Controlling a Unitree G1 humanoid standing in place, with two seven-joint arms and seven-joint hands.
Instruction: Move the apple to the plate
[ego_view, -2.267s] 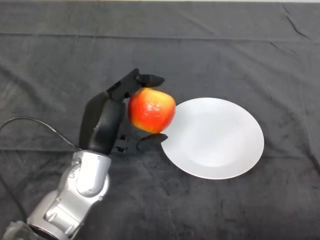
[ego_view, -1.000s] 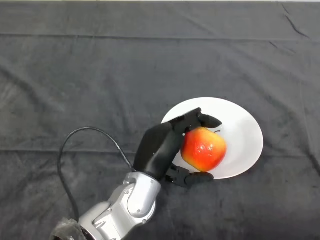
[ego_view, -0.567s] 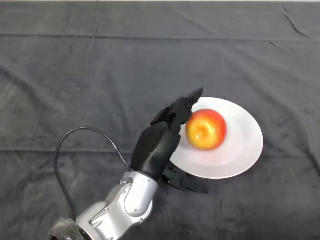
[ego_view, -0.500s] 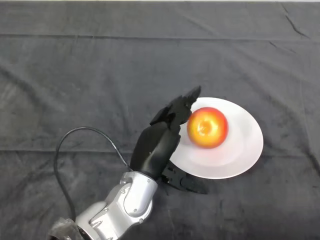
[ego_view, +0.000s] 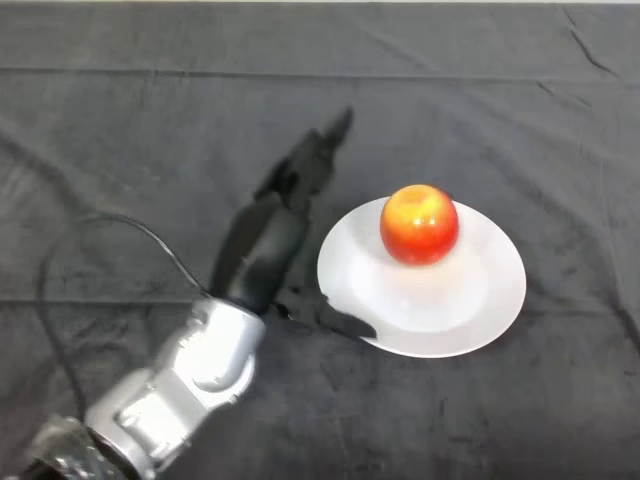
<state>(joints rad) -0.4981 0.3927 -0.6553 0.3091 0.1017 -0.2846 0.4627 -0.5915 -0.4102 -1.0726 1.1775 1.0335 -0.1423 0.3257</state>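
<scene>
Round red-and-yellow apple rests on the round white plate, toward its far rim. Black left hand is moving in the air beside the plate's left edge, fingers straight, holding nothing.

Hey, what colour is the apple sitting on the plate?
Red blending into yellow-orange near the top; the apple shows clearly in the head view, on the white plate.

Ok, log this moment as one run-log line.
apple: on plate, far side, free | left hand: open, left of plate, not touching apple | placement: looks done
</scene>
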